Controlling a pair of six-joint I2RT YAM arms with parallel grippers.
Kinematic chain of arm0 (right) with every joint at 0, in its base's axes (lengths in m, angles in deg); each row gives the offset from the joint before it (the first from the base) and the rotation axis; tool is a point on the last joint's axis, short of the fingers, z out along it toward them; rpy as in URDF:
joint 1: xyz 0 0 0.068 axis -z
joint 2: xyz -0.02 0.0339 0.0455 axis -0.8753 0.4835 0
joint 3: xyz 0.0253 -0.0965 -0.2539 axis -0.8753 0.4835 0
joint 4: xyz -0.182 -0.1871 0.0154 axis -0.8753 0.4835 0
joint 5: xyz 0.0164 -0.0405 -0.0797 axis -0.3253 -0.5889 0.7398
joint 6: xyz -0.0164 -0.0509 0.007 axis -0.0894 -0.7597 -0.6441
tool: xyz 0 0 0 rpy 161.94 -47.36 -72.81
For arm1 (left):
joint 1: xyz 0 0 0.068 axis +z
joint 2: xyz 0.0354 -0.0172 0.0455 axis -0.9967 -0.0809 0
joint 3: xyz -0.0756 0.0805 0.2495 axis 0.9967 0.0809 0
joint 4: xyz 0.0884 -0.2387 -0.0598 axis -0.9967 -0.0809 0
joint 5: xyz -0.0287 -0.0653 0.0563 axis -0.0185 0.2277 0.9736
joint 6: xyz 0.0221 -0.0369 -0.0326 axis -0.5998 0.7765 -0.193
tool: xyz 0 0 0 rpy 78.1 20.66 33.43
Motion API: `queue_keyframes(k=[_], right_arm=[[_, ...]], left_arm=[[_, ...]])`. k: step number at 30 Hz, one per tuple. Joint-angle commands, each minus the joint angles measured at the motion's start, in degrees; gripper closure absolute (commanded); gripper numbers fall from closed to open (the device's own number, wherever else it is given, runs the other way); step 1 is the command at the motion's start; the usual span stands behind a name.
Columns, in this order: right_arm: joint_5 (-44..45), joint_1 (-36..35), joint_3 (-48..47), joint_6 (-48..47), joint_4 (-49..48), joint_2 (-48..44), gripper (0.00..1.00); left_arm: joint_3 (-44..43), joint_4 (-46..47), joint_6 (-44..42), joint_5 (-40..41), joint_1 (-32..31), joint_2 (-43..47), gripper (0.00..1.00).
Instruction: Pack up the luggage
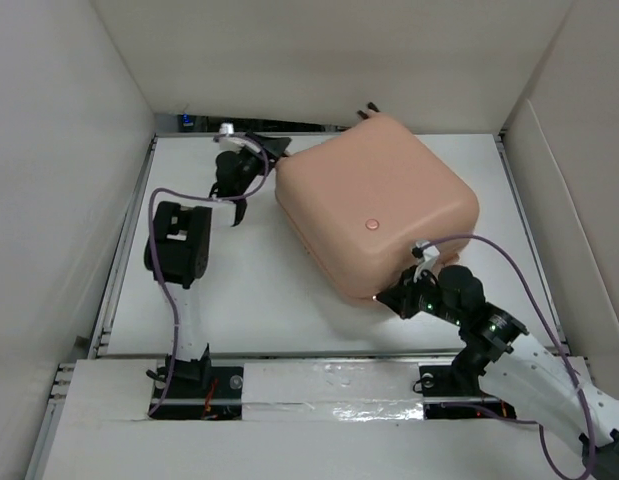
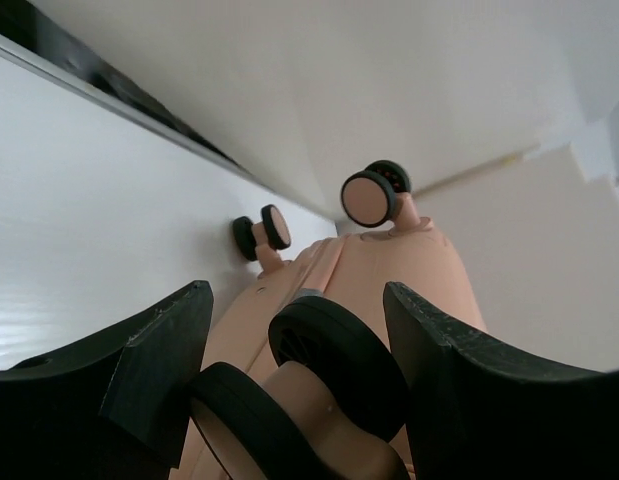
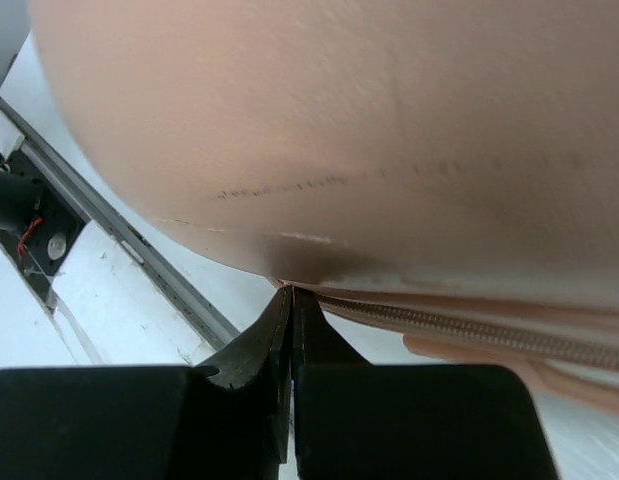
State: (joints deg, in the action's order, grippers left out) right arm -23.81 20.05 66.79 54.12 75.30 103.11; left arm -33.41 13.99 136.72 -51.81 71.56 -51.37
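black left fingers [image 2: 159, 370] stand on both sides of a wheel [image 2: 334, 360]; if they press it, i cannot tell. right fingers [image 3: 259, 350] are closed together, tips at the zipper [image 3: 469, 325] seam. peach luggage [image 1: 374, 215] lies shut on the counter [image 1: 249, 290], so its content is hidden. i judge packing mostly done, zipping maybe left.

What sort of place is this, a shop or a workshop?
Probably a robot test booth: a white table boxed in by plain white panels, left arm and right arm bolted at its near edge, and one peach-pink suitcase.
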Motion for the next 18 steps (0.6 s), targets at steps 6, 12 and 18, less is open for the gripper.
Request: queue_keyframes(k=[6, 12, 18], right_arm=[[-6.53, 10.8, -12.87, -8.26, -23.21, 22.66, 1.0], [-0.41, -0.24, -2.77, 2.15, -31.99, 23.15, 1.0], [22.44, -24.86, 11.97, 21.24, -42.02, 20.29, 1.0]], left_arm=[[43.84, 32.32, 6.41, 4.25, 8.08, 20.22, 1.0], [57.14, 31.99, 5.54, 5.4, 8.09, 31.47, 1.0], [61.45, 27.51, 3.09, 7.16, 4.76, 38.69, 1.0]])
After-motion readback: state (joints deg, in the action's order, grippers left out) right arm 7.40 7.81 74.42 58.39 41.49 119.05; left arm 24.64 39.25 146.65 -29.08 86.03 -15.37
